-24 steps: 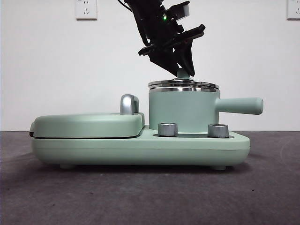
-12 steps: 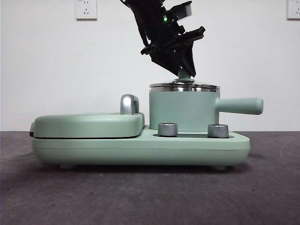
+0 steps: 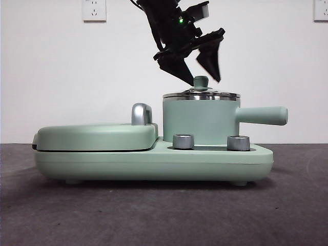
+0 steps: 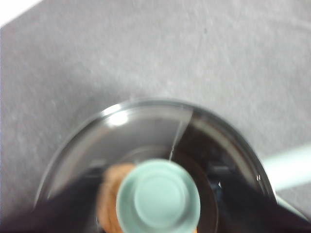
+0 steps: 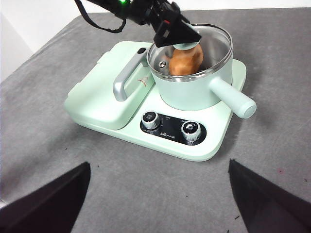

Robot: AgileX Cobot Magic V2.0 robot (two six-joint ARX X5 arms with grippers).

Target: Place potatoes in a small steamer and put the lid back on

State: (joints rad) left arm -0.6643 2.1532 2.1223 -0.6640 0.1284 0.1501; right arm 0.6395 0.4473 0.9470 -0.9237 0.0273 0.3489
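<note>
Potato (image 5: pixel 185 60) sits inside the small steamer (image 3: pixel 200 120), right of center in the front view – orange-brown lump seen through the glass in the right wrist view, so that step reads as done. The lid (image 3: pixel 201 94) rests flat on the steel rim, its green knob (image 3: pixel 201 81) upright and free, nothing touching it.

Left gripper (image 3: pixel 201 64) hangs just above the knob, upper center of the front view – jaws spread wide, one on each side of the knob line, holding nothing. Likely a release: lid seated, so no reason to keep a grip. Left wrist view looks straight down on the knob with potato showing beside it under the glass; blurred.

Right gripper (image 5: pixel 158 194) waits well apart from the cooker, jaws wide apart at the bottom corners of its own view, empty.

The steamer stands on the mint base (image 3: pixel 154 161), handle (image 3: pixel 261 115) pointing to frame right, two dials (image 3: pixel 183 141) in front, flat griddle cover (image 3: pixel 95 136) closed at frame left.
</note>
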